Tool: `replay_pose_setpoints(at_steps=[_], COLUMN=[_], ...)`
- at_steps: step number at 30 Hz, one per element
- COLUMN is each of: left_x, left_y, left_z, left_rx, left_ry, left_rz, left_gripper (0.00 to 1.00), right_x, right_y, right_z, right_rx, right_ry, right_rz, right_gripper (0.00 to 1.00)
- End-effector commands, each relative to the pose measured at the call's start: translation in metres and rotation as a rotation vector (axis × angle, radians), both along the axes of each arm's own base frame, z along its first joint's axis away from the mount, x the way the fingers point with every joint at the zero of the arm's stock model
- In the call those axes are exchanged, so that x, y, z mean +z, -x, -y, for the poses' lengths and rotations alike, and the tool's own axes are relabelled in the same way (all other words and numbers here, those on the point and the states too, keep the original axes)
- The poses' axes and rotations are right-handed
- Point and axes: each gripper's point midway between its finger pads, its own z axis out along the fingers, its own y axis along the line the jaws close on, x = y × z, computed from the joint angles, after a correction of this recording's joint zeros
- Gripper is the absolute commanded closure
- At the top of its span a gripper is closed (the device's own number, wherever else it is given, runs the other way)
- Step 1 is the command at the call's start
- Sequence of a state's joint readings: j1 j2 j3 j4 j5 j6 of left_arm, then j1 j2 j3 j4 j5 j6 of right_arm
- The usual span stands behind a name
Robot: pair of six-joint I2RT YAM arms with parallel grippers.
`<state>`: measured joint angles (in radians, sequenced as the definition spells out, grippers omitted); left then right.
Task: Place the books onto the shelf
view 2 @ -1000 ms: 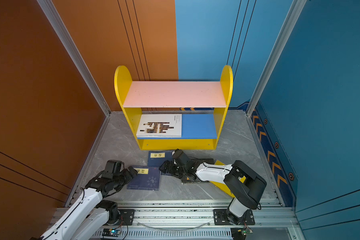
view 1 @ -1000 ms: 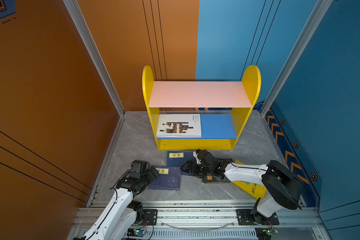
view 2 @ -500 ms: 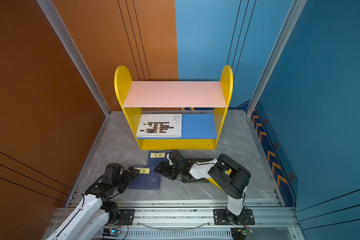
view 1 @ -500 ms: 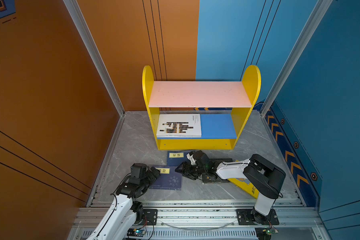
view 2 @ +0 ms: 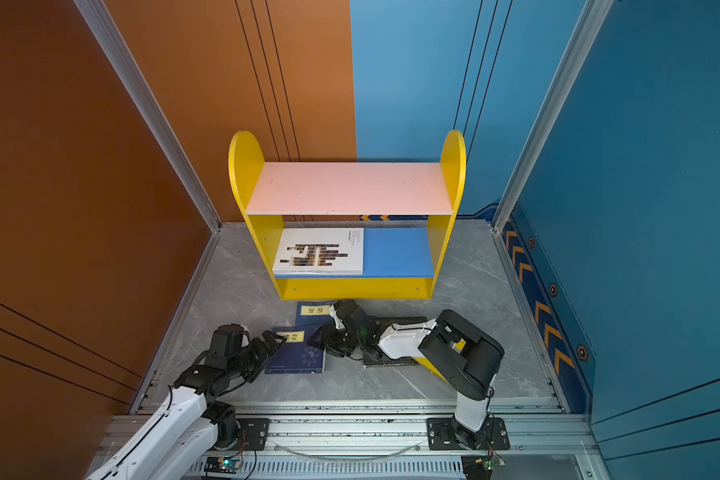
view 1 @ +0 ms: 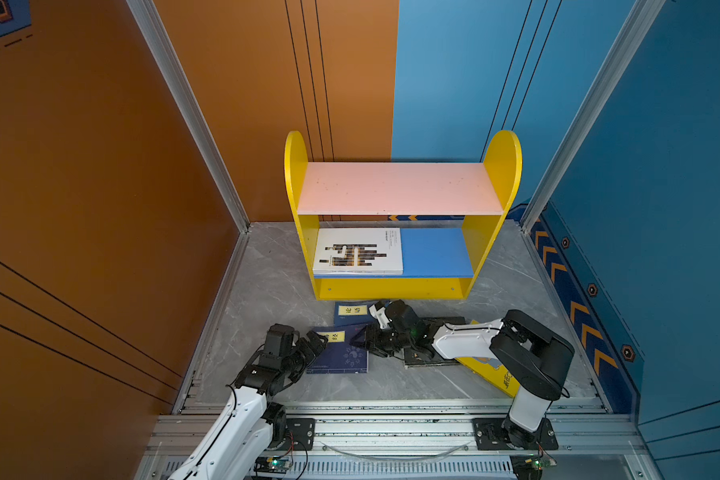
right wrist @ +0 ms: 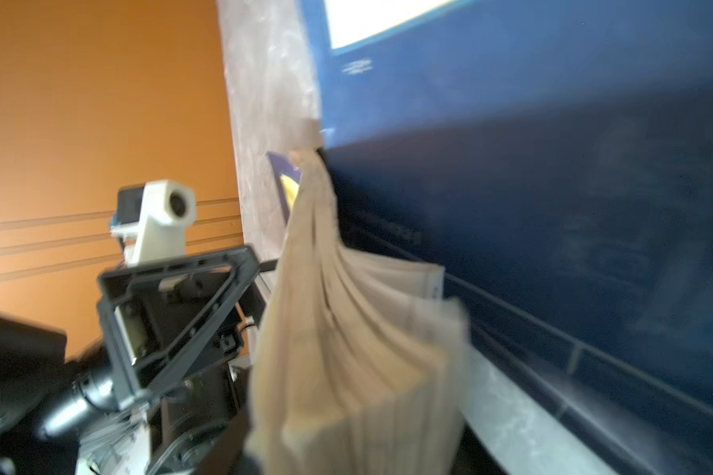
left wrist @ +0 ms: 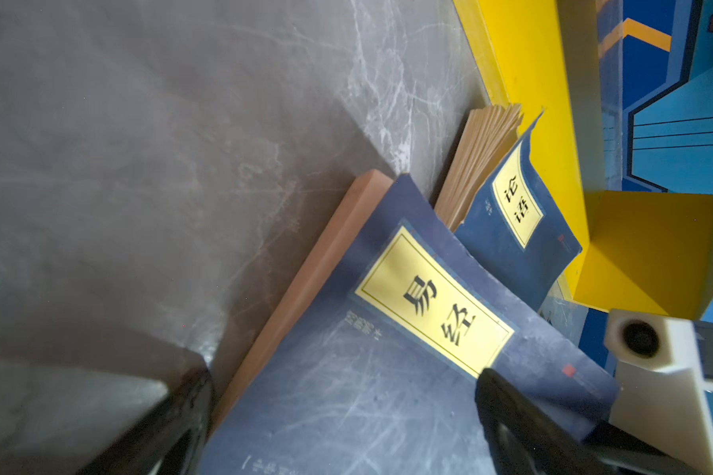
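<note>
Nearby, a scuffed navy paperback (left wrist: 346,411) lies on veined grey floor (left wrist: 182,164).

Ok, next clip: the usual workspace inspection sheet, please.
Surface: grey marbled tabletop, no spills seen.
Job's things: shelf upright at the back; white book flat on its blue lower board; pink upper board bare. Off the shelf: navy book by the shelf base, second navy book in front of it, its pages fanned, black book and yellow book partly under the right arm.
Clutter: nothing seen.
Grippers: left gripper open at the second navy book's edge; right gripper at the same book, grip unclear.
Cables: black lead along the left arm, clear of books.
Surroundings: orange wall, blue wall, aluminium rail.
</note>
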<state>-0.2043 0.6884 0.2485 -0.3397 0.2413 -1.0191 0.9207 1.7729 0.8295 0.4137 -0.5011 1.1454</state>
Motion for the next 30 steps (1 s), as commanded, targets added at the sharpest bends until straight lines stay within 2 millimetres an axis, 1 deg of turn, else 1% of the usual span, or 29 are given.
replay_pose_setpoints(at_steps=[1, 7, 8, 9, 13, 16, 19, 23, 25, 27, 30], left_x=[0.003, 0.022, 0.029, 0.035, 0.062, 0.091, 0.123, 0.151, 0.167, 0.185, 0.21], left_y=[0.0, -0.01, -0.013, -0.015, -0.023, -0.031, -0.039, -0.045, -0.049, -0.054, -0.063], left_z=[0.009, 0.008, 0.009, 0.009, 0.008, 0.006, 0.006, 0.005, 0.011, 0.021, 0.032], left_rx=[-0.029, -0.043, -0.051, -0.059, -0.093, -0.119, -0.164, -0.246, -0.291, -0.338, -0.375], left_ry=[0.038, 0.029, 0.024, 0.02, 0.006, 0.008, 0.018, -0.006, 0.025, 0.093, 0.183], left_rz=[0.007, 0.06, 0.076, 0.088, 0.148, 0.21, 0.28, 0.3, 0.337, 0.401, 0.491], left_gripper=[0.0, 0.01, 0.01, 0.01, 0.02, 0.02, 0.02, 0.02, 0.02, 0.02, 0.02], right_x=[0.031, 0.037, 0.04, 0.042, 0.063, 0.086, 0.116, 0.162, 0.177, 0.191, 0.209], right_y=[-0.001, -0.006, -0.008, -0.01, -0.019, -0.027, -0.032, -0.037, -0.042, -0.055, -0.068], right_z=[-0.006, 0.001, 0.002, 0.003, 0.007, 0.016, 0.029, 0.046, 0.057, 0.074, 0.089], right_rx=[0.024, 0.0, -0.005, -0.011, -0.035, -0.052, -0.053, -0.048, -0.066, -0.112, -0.149], right_ry=[-0.035, -0.031, -0.038, -0.043, -0.091, -0.126, -0.169, -0.252, -0.267, -0.279, -0.309], right_rz=[0.071, 0.075, 0.078, 0.078, 0.1, 0.125, 0.155, 0.199, 0.218, 0.25, 0.287], right_gripper=[0.65, 0.81, 0.86, 0.88, 0.94, 0.96, 0.96, 0.96, 0.96, 0.95, 0.95])
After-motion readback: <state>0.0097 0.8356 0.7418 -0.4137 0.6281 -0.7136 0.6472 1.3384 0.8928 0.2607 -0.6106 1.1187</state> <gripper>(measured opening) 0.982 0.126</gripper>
